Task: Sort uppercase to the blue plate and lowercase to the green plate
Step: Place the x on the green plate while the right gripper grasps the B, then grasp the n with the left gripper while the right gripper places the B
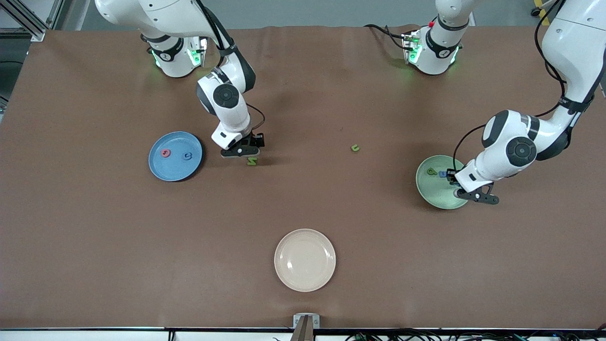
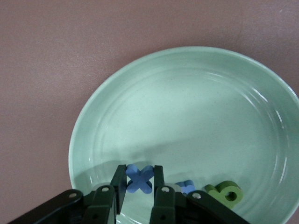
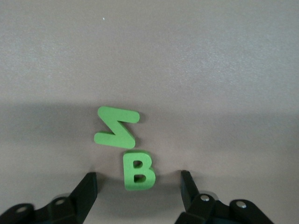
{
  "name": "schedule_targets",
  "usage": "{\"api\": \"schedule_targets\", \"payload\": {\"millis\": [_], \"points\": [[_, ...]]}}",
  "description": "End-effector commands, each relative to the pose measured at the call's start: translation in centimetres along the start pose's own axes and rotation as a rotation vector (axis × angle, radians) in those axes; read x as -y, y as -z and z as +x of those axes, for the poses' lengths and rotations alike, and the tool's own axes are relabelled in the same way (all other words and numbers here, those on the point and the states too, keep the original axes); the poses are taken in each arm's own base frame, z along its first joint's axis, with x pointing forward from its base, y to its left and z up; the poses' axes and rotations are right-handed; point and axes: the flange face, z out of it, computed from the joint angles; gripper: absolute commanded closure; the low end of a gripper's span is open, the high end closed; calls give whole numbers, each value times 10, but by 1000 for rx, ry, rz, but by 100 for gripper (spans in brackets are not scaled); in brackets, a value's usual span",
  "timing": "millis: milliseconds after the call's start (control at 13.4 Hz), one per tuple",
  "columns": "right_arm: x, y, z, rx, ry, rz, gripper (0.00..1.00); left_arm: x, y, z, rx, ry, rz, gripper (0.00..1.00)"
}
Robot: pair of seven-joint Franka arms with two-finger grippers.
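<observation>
My left gripper (image 1: pixel 458 192) is low over the green plate (image 1: pixel 438 194), shut on the blue x (image 2: pixel 139 178). The blue m (image 2: pixel 188 186) and green p (image 2: pixel 226 193) lie in that plate (image 2: pixel 187 107) beside it. My right gripper (image 1: pixel 240 152) is open, down at the table, its fingers on either side of the green B (image 3: pixel 138 170). The green N (image 3: pixel 117 127) lies touching the B and also shows in the front view (image 1: pixel 252 161). The blue plate (image 1: pixel 161 168) holds the red-pink O (image 1: pixel 165 153) and blue G (image 1: pixel 188 156). The green u (image 1: pixel 355 148) lies on the table between the arms.
A cream plate (image 1: pixel 305 259) stands nearer the front camera, midway along the table. The table is covered in brown cloth. A small bracket (image 1: pixel 306 322) sits at the front edge.
</observation>
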Motion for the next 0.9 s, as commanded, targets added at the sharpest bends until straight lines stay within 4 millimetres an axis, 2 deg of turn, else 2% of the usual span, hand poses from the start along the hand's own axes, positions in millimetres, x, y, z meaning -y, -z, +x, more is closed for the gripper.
{"api": "schedule_targets", "payload": {"millis": [0, 224, 299, 374, 449, 524, 673, 823], "points": [[-7, -4, 3, -7, 22, 0, 22, 1, 2, 8, -15, -9, 6, 79], [-8, -5, 3, -6, 22, -1, 33, 4, -2, 15, -24, -21, 8, 77], [-8, -5, 3, -6, 22, -1, 39, 4, -2, 15, -24, -21, 8, 76], [-10, -5, 4, -6, 24, -1, 44, 4, -2, 15, -24, -23, 8, 70], [-15, -5, 7, -5, 37, -2, 49, 4, -3, 15, -24, -25, 7, 52], [-21, -4, 11, -6, 43, -1, 53, 4, -3, 16, -25, -29, 8, 30], [-24, -5, 13, -6, 40, -2, 61, 4, -1, 15, -28, -26, 15, 0], [-28, -5, 14, -2, 33, -4, 66, -4, 5, 18, -34, -1, 19, 0]]}}
